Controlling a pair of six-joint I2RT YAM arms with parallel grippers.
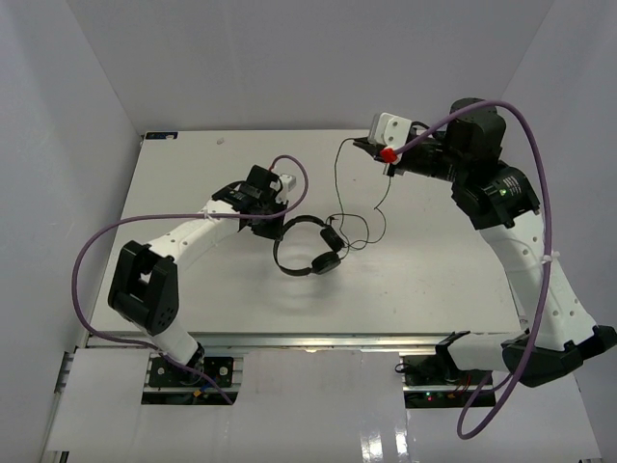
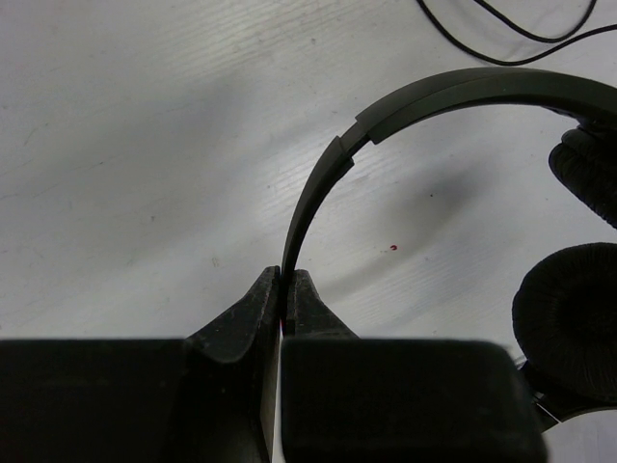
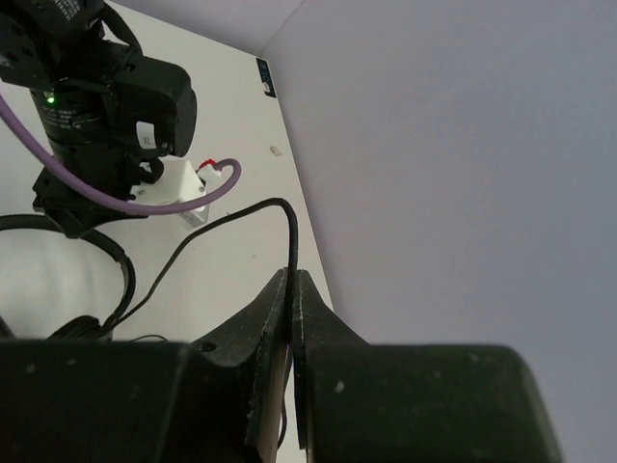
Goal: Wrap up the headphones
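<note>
Roughly mid-tabletop in the top view, slightly toward the left edge, are the headphones. They hang from the left gripper, the headband arcing left and both earcups close together on the right side. The left gripper comes in from the left and holds the upper-left part of the headband. The thin black cord loops loosely from the earcups toward the far edge, where it rises to the right gripper, which hangs above the far right part of the tabletop. A purple cable runs along each arm.

Left wrist view: the fingers are pressed together with the headband's thin edge pinched between the tips, so it is a narrow grip on the band. The band curves up and to the right from the grip. Two padded earcups show at the right edge, one above the other. A bit of cord crosses the top right corner. A small red speck lies on the tabletop inside the arc.

Right wrist view: the fingers are closed narrow on the cord, which comes up out of the tips, bends over left and drops toward the tabletop. Behind it is the left arm, with a green light, over the headband. The white wall fills the right side, and the tabletop's far edge meets it.
</note>
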